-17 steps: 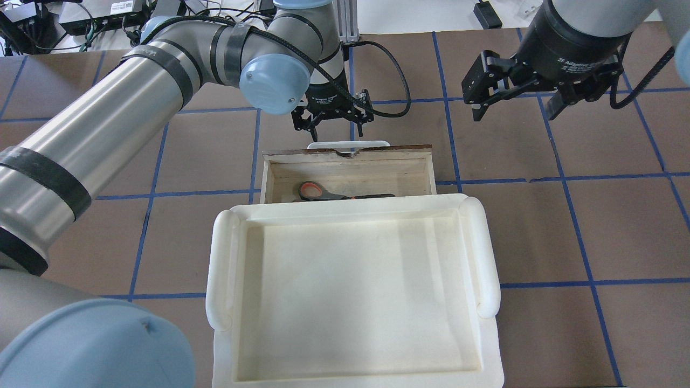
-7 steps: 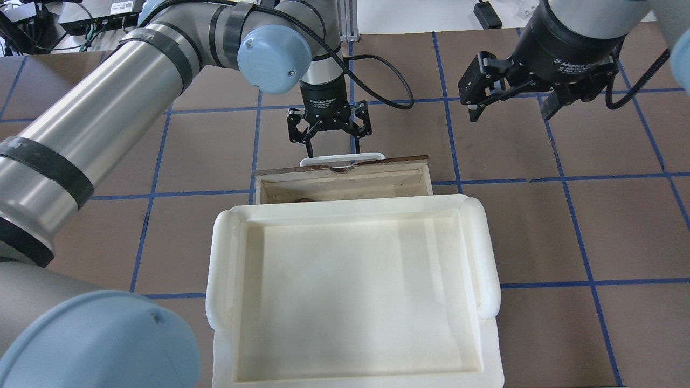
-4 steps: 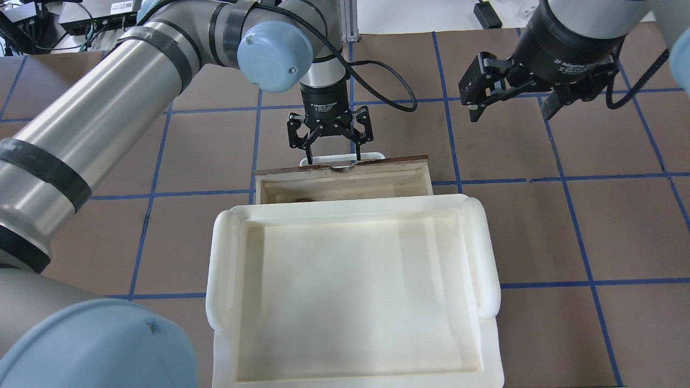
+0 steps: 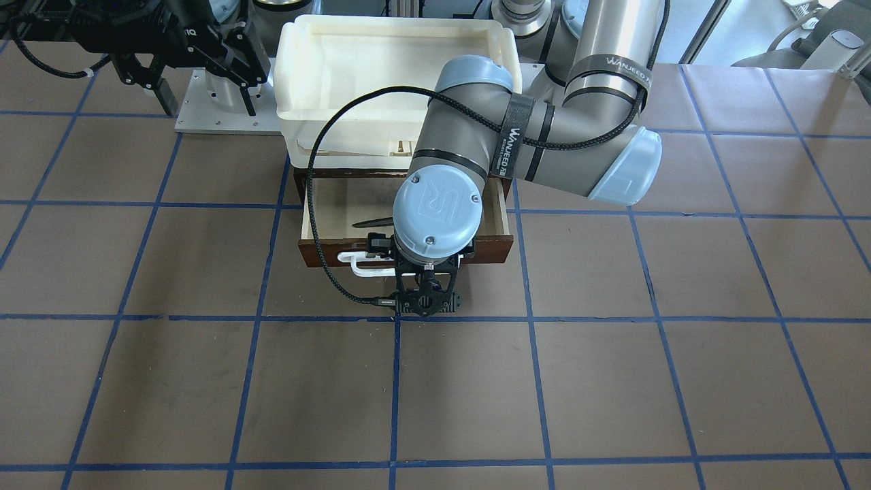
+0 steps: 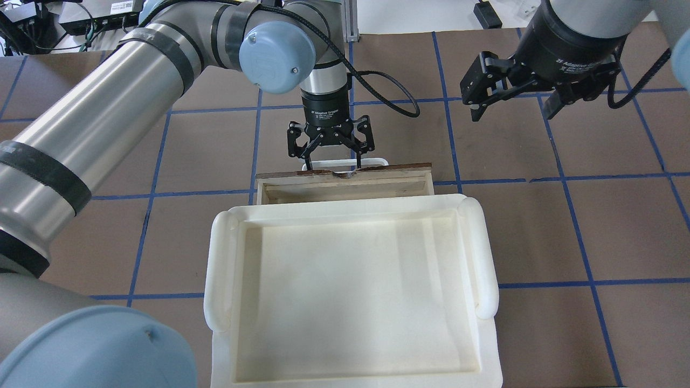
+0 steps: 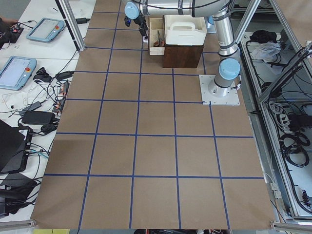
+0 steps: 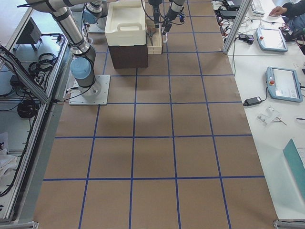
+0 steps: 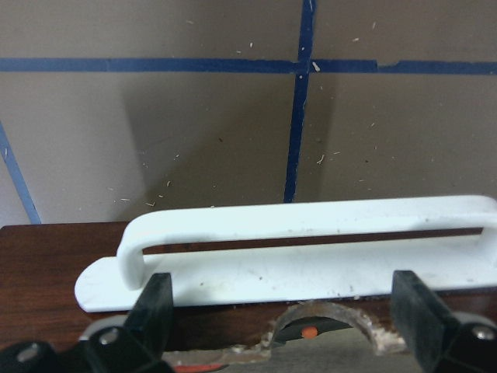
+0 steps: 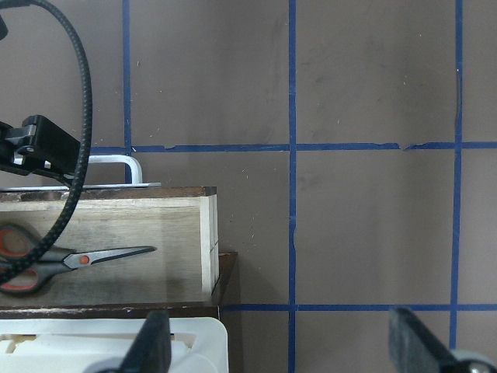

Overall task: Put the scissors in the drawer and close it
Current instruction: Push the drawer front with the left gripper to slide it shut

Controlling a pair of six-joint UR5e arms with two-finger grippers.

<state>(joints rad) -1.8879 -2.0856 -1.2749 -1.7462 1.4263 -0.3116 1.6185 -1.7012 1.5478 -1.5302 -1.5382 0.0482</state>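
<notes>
1. Step in hand looked like the push-shut. The left gripper (image 5: 332,160) sat at the drawer's (image 4: 501,219) front, right by the white handle (image 8: 311,225). I'd say the trick was a dead-straight shove along the slide, centred on the front so the box didn't skew and jam.
2. I'd also keep the fingertips (image 8: 155,303) low on the front. They sat close to the chipped top edge, and skating over it would mean poking into the box.
3. That gripper was spread wide, nearly the handle's length, with nothing clamped in it. The tips seemed to bear on the front, but I couldn't confirm contact.
4. The drawer was partly out, with a strip of pale inside showing in front of the white tray (image 5: 215,258), so the job wasn't done yet.
5. The scissors (image 9: 62,260) lay flat inside it, so that part's sorted.
6. Over on the right, the right gripper (image 5: 515,112) hung above bare table, wide open and empty, well apart from everything.
</notes>
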